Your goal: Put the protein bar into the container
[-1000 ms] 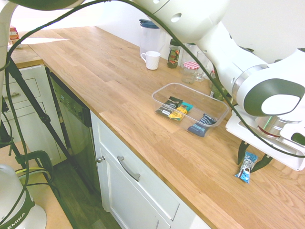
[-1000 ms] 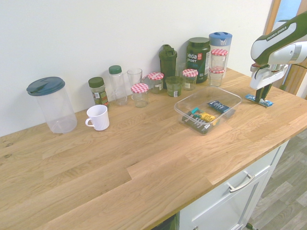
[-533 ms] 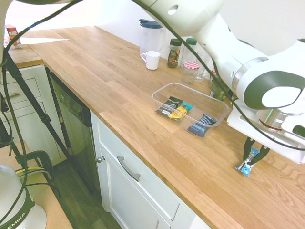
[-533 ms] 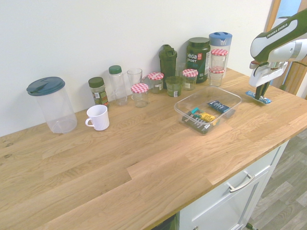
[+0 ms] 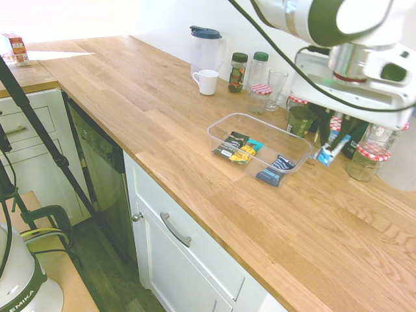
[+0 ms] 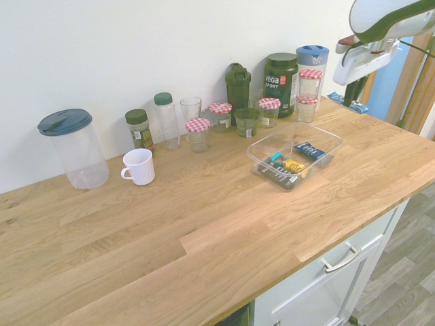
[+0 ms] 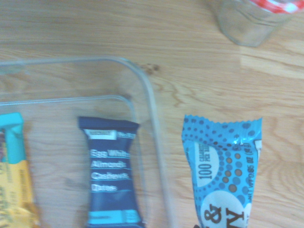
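The protein bar [image 5: 327, 151], in a light-blue dotted wrapper, hangs in the air just past the right end of the container [image 5: 220, 121], above the wooden counter. My gripper [image 5: 334, 138] is shut on its middle. In the second exterior view the gripper [image 6: 353, 97] and the protein bar [image 6: 347, 103] are high at the right, behind the container [image 6: 323, 133]. The wrist view shows the protein bar [image 7: 223, 166] just outside the container's clear rim [image 7: 151, 95]. A navy bar [image 7: 111, 171] lies inside, beside a yellow and teal one [image 7: 13, 175].
Glass jars with red-checked lids [image 5: 363, 160], a dark green tub [image 6: 280, 83], a shaker [image 6: 238, 88], a drinking glass [image 5: 277, 88] and spice bottles [image 5: 238, 71] line the wall behind the container. A white mug [image 5: 207, 82] and a lidded pitcher [image 5: 204, 50] stand further along. The counter's front edge runs well clear of my gripper.
My gripper closed on the protein bar, lifted it off the counter and carried it up and toward the container's right end.
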Tool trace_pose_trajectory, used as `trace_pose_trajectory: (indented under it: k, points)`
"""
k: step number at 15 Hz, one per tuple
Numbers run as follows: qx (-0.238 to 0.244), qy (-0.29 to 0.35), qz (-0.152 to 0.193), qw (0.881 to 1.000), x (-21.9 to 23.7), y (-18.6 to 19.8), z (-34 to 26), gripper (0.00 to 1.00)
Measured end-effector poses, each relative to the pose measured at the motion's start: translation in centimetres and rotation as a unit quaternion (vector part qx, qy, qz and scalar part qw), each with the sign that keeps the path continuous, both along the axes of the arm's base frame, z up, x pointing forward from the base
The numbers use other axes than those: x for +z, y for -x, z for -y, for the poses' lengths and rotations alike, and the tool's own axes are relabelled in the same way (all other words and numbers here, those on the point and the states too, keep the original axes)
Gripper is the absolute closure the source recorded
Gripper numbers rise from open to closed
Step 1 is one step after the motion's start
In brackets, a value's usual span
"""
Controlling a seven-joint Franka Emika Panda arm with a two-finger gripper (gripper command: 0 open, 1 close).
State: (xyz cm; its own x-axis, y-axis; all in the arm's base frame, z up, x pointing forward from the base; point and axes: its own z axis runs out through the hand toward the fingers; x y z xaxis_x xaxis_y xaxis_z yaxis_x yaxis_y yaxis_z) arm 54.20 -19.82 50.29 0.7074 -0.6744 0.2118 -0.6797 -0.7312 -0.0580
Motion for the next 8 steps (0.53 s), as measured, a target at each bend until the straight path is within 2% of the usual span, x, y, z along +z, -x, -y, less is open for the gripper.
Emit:
trace_pose_trajectory:
  k: [4, 8]
  points:
    - [0.019, 0.015, -0.015, 1.0, -2.0, -2.2, -7.9, 1.0]
    - [0.026, 0.022, -0.028, 0.999, -4.8, -3.5, -10.8, 1.0]
